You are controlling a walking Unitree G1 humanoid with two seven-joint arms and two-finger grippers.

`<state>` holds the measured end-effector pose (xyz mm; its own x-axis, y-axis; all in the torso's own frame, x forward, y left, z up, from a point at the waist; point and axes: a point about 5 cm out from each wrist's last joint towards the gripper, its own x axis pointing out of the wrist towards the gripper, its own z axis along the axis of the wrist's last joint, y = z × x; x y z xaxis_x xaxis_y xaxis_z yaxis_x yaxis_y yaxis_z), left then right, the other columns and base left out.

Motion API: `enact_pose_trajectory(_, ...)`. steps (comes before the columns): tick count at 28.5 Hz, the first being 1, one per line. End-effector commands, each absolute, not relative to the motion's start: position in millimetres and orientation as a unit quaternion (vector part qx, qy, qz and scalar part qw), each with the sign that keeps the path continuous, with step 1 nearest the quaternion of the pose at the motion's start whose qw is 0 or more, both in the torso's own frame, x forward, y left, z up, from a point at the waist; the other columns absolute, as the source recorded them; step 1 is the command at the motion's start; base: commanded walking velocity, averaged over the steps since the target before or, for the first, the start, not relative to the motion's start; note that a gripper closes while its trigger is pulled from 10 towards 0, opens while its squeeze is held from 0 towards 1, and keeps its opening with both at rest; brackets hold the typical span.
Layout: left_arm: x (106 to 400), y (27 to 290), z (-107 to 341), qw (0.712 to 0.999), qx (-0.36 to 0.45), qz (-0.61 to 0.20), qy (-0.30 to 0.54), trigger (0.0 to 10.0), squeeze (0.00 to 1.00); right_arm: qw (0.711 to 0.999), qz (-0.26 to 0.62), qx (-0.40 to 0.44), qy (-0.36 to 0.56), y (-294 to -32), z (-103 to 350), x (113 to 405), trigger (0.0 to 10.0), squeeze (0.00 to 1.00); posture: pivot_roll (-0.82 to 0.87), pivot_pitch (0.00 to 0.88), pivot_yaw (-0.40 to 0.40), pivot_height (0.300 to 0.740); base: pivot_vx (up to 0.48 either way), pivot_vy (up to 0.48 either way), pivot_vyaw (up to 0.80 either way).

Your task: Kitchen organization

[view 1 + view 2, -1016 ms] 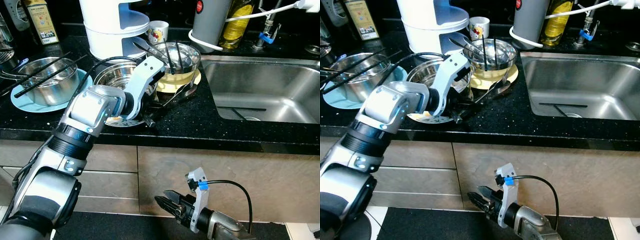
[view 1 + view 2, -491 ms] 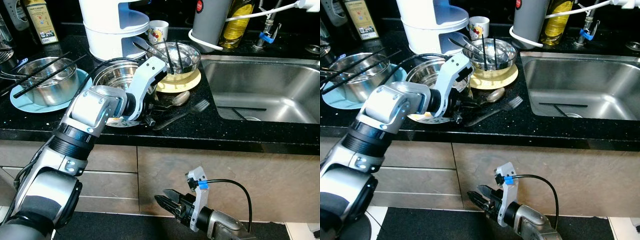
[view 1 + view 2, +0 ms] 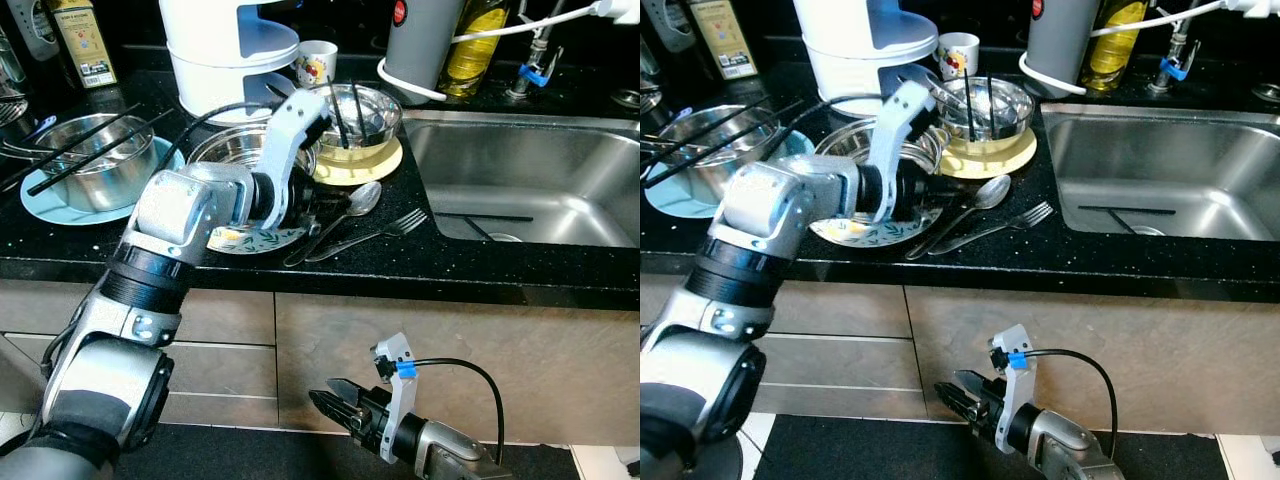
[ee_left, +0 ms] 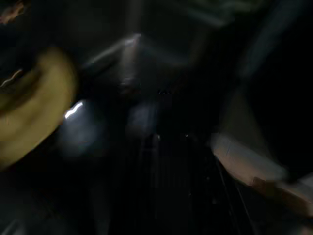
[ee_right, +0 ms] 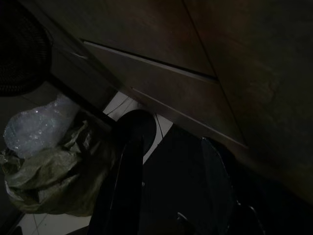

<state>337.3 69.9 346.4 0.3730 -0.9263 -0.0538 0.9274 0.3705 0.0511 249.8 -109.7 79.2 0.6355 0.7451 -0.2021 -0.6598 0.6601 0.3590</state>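
Black speckled tabletop beside a steel sink, crowded with dishes. Reaching over its front edge, left gripper, hovering above a patterned plate and just beside a spoon and a fork; both utensils lying flat on the tabletop, handles toward the gripper, heads pointing at the sink. Cannot tell whether the left fingers are open or closed, hidden behind the wrist, and the left wrist view too dark and blurred to help. Behind the plate, a steel bowl; further back, another steel bowl on a yellow plate, with black chopsticks standing in it. Off to the left, another steel bowl on a light blue plate, chopsticks across it. Low before the cabinet fronts, right gripper hanging idle, fingers slightly parted, holding nothing.
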Motion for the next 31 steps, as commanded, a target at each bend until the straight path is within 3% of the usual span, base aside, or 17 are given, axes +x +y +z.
enact_pose_trajectory(1, 322.5, 65.1, 353.9, 0.789, 0.026, -0.614, -0.015, 10.0, 0.0, 0.895, 0.386, 0.135, 0.178, -112.0, 74.6, 246.4, 10.0, 0.0, -0.05, 0.212, -0.008, 0.74, 0.0, 0.0, 0.0)
enact_pose_trajectory(2, 315.3, 64.9, 353.8, 0.771, 0.019, -0.636, -0.014, 10.0, 0.0, 0.895, 0.386, 0.135, 0.178, -112.0, 74.6, 246.2, 10.0, 0.0, -0.05, 0.212, -0.008, 0.74, 0.0, 0.0, 0.0)
enact_pose_trajectory(4, 313.8, 65.4, 345.1, 0.777, 0.053, -0.627, -0.004, 10.0, 0.0, 0.895, 0.386, 0.135, 0.179, -112.1, 74.5, 246.1, 10.0, 0.0, -0.05, 0.212, -0.008, 0.74, 0.0, 0.0, 0.0)
enact_pose_trajectory(5, 328.3, 62.7, 330.3, 0.822, 0.132, -0.553, -0.014, 10.0, 0.0, 0.895, 0.386, 0.135, 0.179, -112.4, 74.3, 246.1, 10.0, 0.0, -0.05, 0.215, -0.012, 0.74, 0.0, 0.0, 0.0)
enact_pose_trajectory(6, 328.3, 62.7, 330.3, 0.822, 0.132, -0.553, -0.014, 10.0, 0.0, 0.895, 0.386, 0.135, 0.179, -112.4, 74.3, 246.1, 10.0, 0.0, -0.05, 0.215, -0.012, 0.74, 0.0, 0.0, 0.0)
enact_pose_trajectory(8, 344.6, 58.3, 317.2, 0.858, 0.191, -0.475, -0.034, 10.0, 0.0, 0.896, 0.385, 0.131, 0.18, -112.4, 73.5, 246.6, 10.0, 0.0, -0.04, 0.213, -0.018, 0.74, 0.0, 0.0, 0.0)
enact_pose_trajectory(10, 350.1, 56.0, 312.8, 0.87, 0.197, -0.451, -0.04, 10.0, 0.0, 0.898, 0.382, 0.128, 0.179, -112.5, 73.0, 247.2, 10.0, 0.0, -0.04, 0.213, -0.018, 0.74, 0.0, 0.0, 0.0)
enact_pose_trajectory(11, 356.0, 50.2, 307.7, 0.883, 0.165, -0.437, -0.042, 10.0, 0.96, 0.902, 0.374, 0.126, 0.178, -113.6, 72.6, 249.3, 10.0, 0.0, -0.05, 0.213, -0.016, 0.74, 0.0, 0.0, 0.0)
enact_pose_trajectory(13, 357.0, 48.4, 306.6, 0.885, 0.156, -0.436, -0.041, 10.0, 1.0, 0.903, 0.371, 0.126, 0.177, -114.1, 72.8, 250.0, 10.0, 0.0, -0.05, 0.213, -0.016, 0.74, 0.0, 0.0, 0.0)
enact_pose_trajectory(21, 354.2, 33.7, 303.7, 0.872, 0.11, -0.475, -0.026, 10.0, 1.0, 0.914, 0.349, 0.108, 0.177, -125.1, 69.1, 249.0, 10.0, 0.0, -0.06, 0.212, -0.01, 0.74, 0.0, 0.0, 0.0)
enact_pose_trajectory(28, 357.1, 29.7, 295.4, 0.866, 0.141, -0.479, -0.028, 10.0, 1.0, 0.914, 0.345, 0.109, 0.181, -125.9, 66.8, 246.6, 10.0, 0.0, -0.06, 0.218, -0.007, 0.74, 0.0, 0.0, 0.0)
enact_pose_trajectory(29, 357.5, 29.9, 293.4, 0.863, 0.149, -0.482, -0.025, 10.0, 0.37, 0.914, 0.346, 0.109, 0.182, -125.6, 66.3, 246.1, 10.0, 0.0, -0.06, 0.221, -0.006, 0.74, 0.0, 0.0, 0.0)
enact_pose_trajectory(30, 357.6, 30.0, 292.1, 0.86, 0.153, -0.486, -0.023, 10.0, 0.0, 0.914, 0.346, 0.109, 0.182, -125.4, 66.0, 245.7, 10.0, 0.0, -0.06, 0.221, -0.006, 0.74, 0.0, 0.0, 0.0)
enact_pose_trajectory(31, 357.6, 30.0, 292.1, 0.86, 0.153, -0.486, -0.023, 10.0, 0.0, 0.914, 0.346, 0.109, 0.182, -125.4, 66.0, 245.7, 10.0, 0.0, -0.06, 0.221, -0.006, 0.74, 0.0, 0.0, 0.0)
